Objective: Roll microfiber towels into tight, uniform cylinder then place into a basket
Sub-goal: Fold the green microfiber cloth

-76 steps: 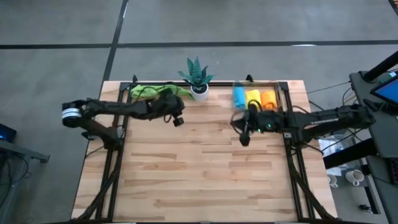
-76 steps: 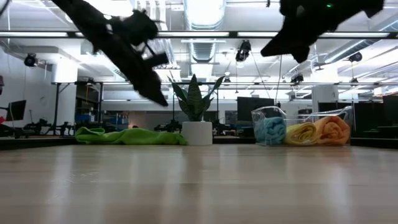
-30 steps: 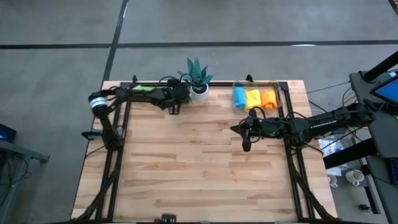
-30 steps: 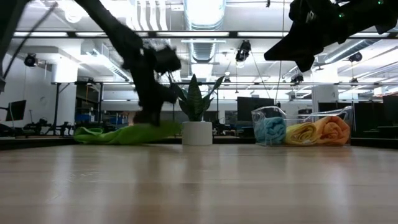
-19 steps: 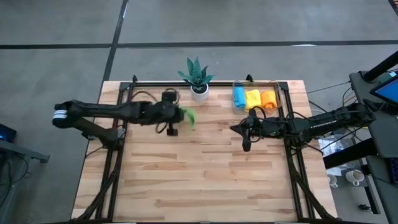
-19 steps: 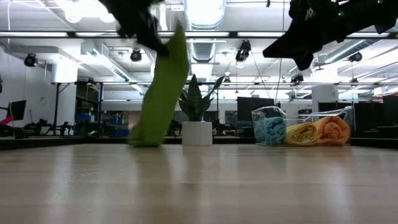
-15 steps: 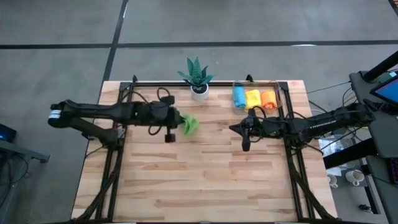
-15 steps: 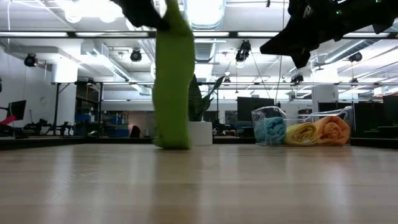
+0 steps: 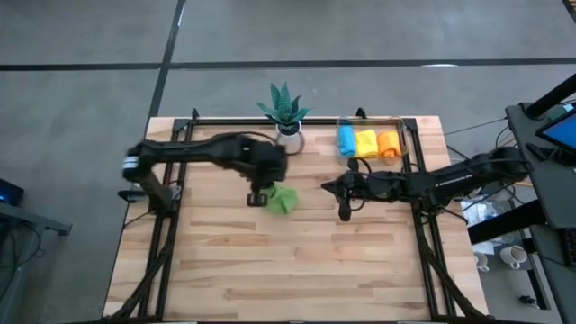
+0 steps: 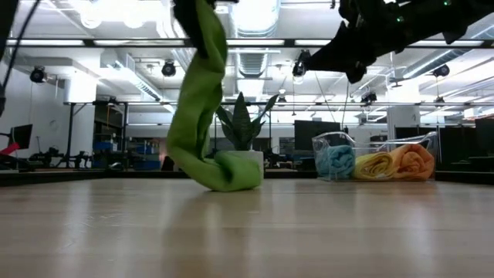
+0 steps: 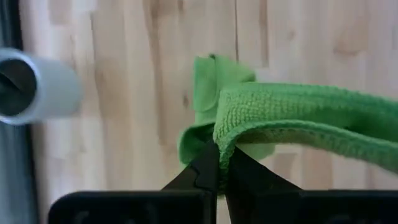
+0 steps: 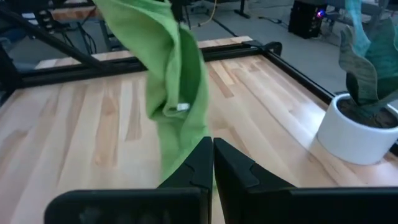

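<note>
Three rolled microfiber towels, blue, yellow and orange (image 9: 366, 142), already fill the clear plastic basket (image 9: 407, 142), while the left gripper (image 9: 261, 196), pinched shut on the unrolled green towel (image 9: 283, 200), dangles it mid-table beside the closed, empty right gripper (image 9: 344, 211).

Four microfiber towels are counted: one green towel (image 9: 282, 199) hung above the table's middle, and three rolled ones, a blue roll (image 9: 346, 139), a yellow roll (image 9: 366, 141) and an orange roll (image 9: 387, 143), held in one basket (image 9: 405, 135) at the far right corner. One potted plant (image 9: 286, 112) is counted at the far edge.
</note>
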### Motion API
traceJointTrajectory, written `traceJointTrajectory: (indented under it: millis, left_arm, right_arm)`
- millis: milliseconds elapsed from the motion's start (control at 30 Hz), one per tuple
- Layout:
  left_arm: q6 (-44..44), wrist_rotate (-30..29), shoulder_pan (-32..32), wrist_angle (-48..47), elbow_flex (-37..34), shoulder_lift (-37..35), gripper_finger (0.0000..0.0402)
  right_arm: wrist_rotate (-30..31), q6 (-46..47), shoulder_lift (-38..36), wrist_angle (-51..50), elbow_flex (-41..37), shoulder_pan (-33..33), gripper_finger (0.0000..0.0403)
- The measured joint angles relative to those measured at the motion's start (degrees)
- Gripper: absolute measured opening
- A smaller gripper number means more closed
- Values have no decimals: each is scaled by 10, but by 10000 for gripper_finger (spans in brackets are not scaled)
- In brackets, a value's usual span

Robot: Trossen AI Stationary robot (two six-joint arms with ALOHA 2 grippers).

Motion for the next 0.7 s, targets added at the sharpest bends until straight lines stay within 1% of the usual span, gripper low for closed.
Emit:
traceJointTrajectory:
  millis: [100,200,267,300,367,533,633,700]
  left_arm:
    - [49,-40,-9,-78,132,76,0]
    - [103,-80,-26,-122,265,140,0]
    - [120,-83,-38,-137,334,169,0]
    - [122,-83,-43,-138,350,178,0]
    - [128,-79,-52,-123,325,166,0]
    - [112,-65,-71,-127,238,152,0]
    - [111,-66,-78,-112,199,152,0]
    - [118,-66,-78,-85,173,152,0]
  right_arm:
    - [1,-5,16,0,12,0,9]
    - [12,-17,28,0,18,0,18]
    - [34,-29,32,-2,18,0,33]
    - [46,-33,32,-2,17,0,42]
    - [59,-44,32,-5,15,0,65]
    - [59,-83,35,-7,11,16,133]
    - [33,-140,52,1,10,36,167]
    - [26,-183,72,25,10,49,180]
